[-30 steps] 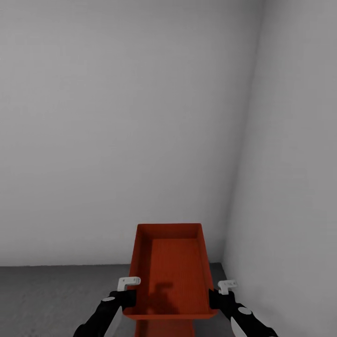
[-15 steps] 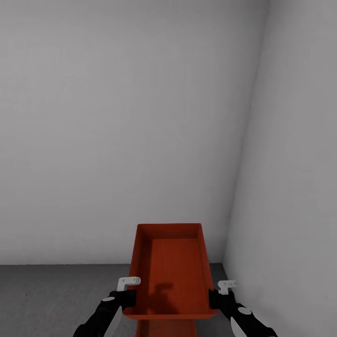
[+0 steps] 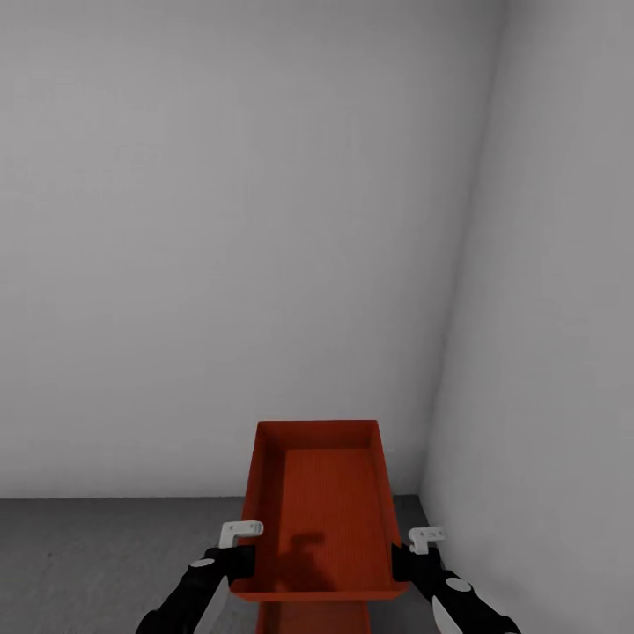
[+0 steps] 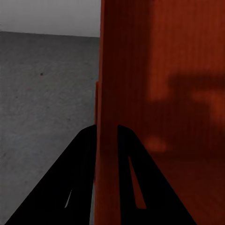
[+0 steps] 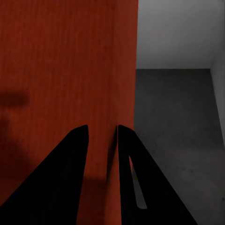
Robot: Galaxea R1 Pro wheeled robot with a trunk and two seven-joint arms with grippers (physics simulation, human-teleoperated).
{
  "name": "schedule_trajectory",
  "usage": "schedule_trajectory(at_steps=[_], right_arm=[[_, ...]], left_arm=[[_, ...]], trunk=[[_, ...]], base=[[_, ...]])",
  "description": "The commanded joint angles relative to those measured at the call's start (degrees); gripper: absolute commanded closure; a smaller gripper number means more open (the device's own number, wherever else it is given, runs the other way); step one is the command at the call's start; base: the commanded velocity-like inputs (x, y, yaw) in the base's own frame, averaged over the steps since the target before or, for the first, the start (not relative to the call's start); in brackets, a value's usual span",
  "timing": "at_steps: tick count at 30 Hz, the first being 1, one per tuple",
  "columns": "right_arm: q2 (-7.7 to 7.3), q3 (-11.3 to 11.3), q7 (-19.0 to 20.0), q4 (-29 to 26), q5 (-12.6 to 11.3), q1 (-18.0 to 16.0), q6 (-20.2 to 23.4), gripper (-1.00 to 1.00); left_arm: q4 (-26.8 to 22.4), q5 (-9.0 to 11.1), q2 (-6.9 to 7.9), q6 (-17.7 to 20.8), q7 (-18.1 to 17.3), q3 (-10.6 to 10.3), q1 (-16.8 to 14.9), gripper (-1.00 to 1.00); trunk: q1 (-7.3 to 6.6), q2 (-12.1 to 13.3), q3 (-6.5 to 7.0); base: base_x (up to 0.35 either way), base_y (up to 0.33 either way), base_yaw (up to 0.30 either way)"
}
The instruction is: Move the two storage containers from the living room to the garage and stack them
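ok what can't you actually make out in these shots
- Red surface under the held container: cut off by the head view's bottom edge, so whether it is a second container is unclear.
- Left claw and right claw: each straddles a container wall, contact unclear.

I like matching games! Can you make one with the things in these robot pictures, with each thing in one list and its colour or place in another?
Things:
1. bin
2. floor
3. wall
4. left tool

Matches:
A. dark grey and speckled
B. clamped on one side wall of the bin
C. orange-red, open on top
D. plain white

Pairs: 1-C, 2-A, 3-D, 4-B. The right tool grips the opposite side wall.
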Motion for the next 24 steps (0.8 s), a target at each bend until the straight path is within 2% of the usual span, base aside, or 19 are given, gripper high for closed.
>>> schedule_trajectory(at_steps=[1,18,24], right_arm=[[-0.67,0.5,0.6,0.2,0.0,0.0,-0.1,1.0],[-0.7,0.5,1.0,0.2,-0.1,0.0,-0.2,1.0],[-0.72,0.5,1.1,0.2,-0.1,0.0,-0.2,1.0]], left_arm=[[-0.3,-0.3,0.78,0.3,0.2,0.0,0.0,1.0],[-0.3,-0.3,0.78,0.3,0.2,0.0,0.0,1.0],[-0.2,-0.3,0.78,0.3,0.3,0.0,0.0,1.0]], trunk=[[0.03,0.0,-0.07],[0.03,0.0,-0.52],[0.03,0.0,-0.52]], base=[[0.093,0.0,0.018],[0.014,0.0,0.036],[0.228,0.0,0.0]])
